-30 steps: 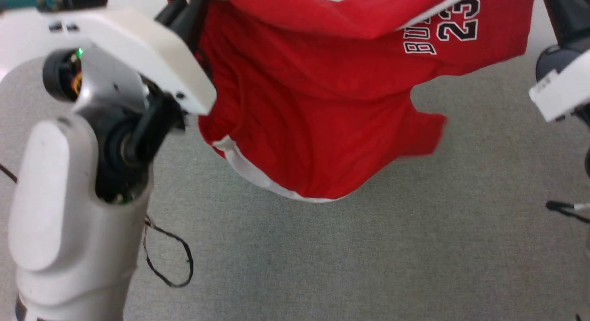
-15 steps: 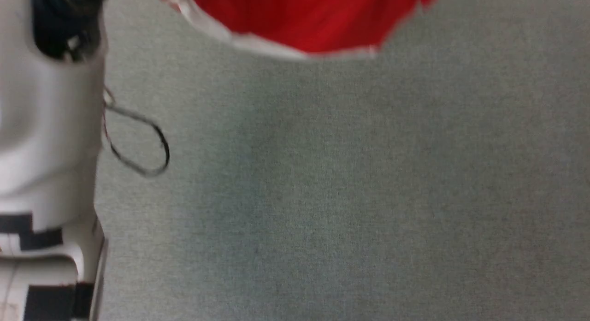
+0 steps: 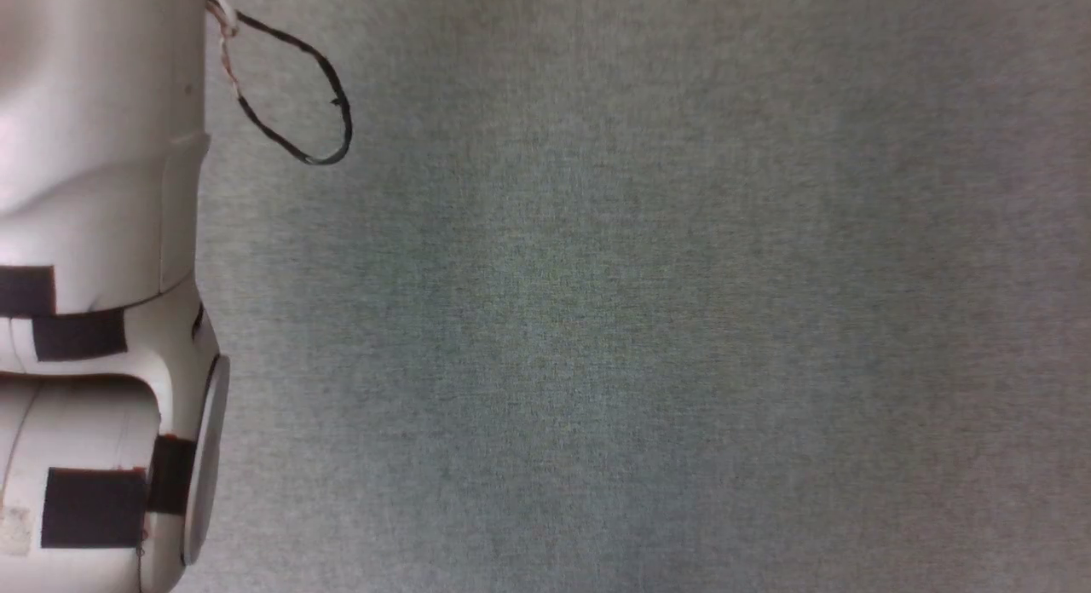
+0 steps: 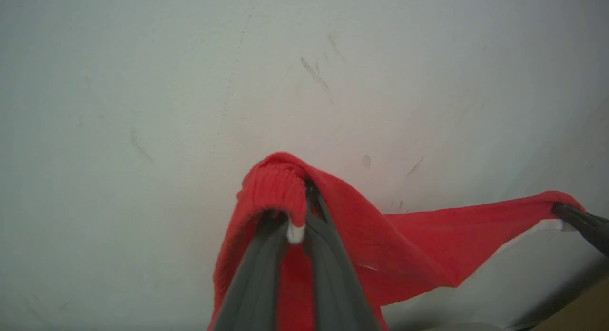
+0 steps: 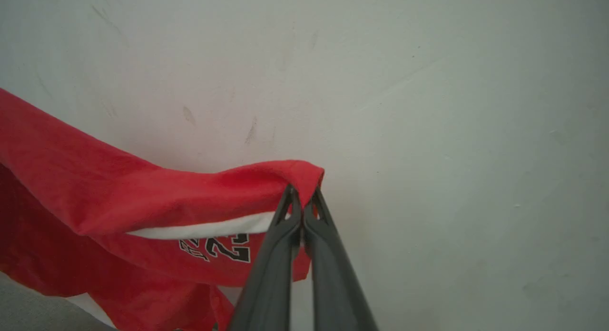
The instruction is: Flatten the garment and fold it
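The garment, red shorts with white trim and black-and-white number print, hangs lifted in front of a pale wall. In the right wrist view my right gripper is shut on a red corner of it, cloth draping off to the left. In the left wrist view my left gripper is shut on the ribbed red waistband of the garment, which stretches right to the other arm's dark fingers. The head view looks down at the grey carpet and my pale left arm.
A black cable loop hangs beside my left arm over the carpet. A scuffed pale wall stands close behind the hanging cloth. A brown edge shows at the lower right of the left wrist view.
The head camera has tipped downward: the garment and both wrists have slid off the top of its picture, leaving carpet and the lower left arm.
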